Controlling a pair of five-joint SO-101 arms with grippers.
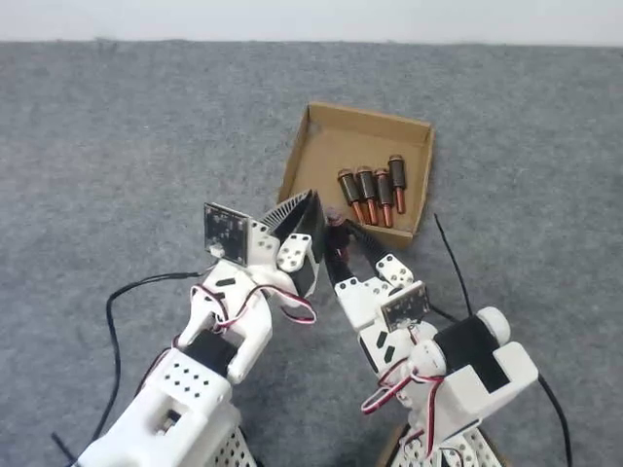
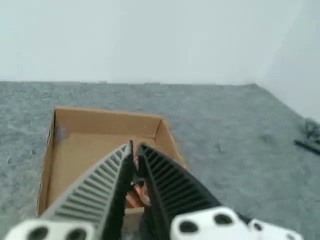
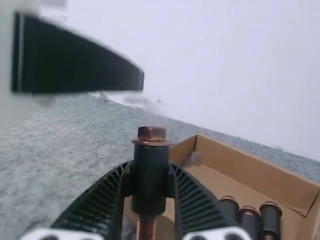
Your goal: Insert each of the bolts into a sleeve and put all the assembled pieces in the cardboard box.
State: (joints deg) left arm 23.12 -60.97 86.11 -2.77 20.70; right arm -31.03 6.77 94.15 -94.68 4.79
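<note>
My right gripper (image 3: pixel 150 169) is shut on a black sleeve (image 3: pixel 150 187) with a copper bolt through it. The bolt head (image 3: pixel 151 134) sticks out at one end and the thread at the other. In the high view this gripper (image 1: pixel 339 227) holds the piece just outside the near wall of the cardboard box (image 1: pixel 368 115). Several assembled pieces (image 1: pixel 375 195) lie side by side in the box's right half. My left gripper (image 1: pixel 309 199) is shut with nothing at its tips, close beside the right one at the box's near-left corner. Its fingertips (image 2: pixel 134 147) point over the box (image 2: pixel 105 120).
Grey carpet covers the table around the box. Black cables run along the carpet at the left (image 1: pixel 112 321) and at the right (image 1: pixel 453 263) of the arms. The box's left half is bare cardboard (image 1: pixel 321 161). A dark bar of the left gripper (image 3: pixel 75 65) crosses the right wrist view.
</note>
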